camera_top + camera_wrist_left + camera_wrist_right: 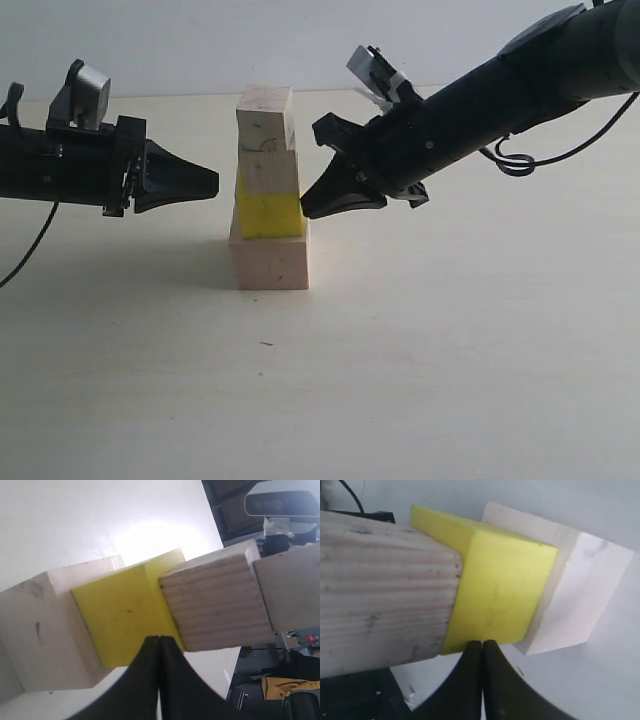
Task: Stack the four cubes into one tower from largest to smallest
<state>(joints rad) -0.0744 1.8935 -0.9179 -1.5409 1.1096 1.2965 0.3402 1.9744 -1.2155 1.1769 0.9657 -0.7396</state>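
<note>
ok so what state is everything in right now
large pale wood cube, on the table, lowest
yellow cube, stacked on it
lower small wood cube, on the yellow
top small wood cube, uppermost, slightly askew
left pincer, shut, empty
right pincer, shut, empty

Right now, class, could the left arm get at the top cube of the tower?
Probably yes: the left gripper, shut, hangs just left of the tower, lower than the top cube, with nothing between them; it would need to rise and open.

Pale tabletop (450,380); white wall (300,40) behind; dark speck (266,344) on tabletop.
</note>
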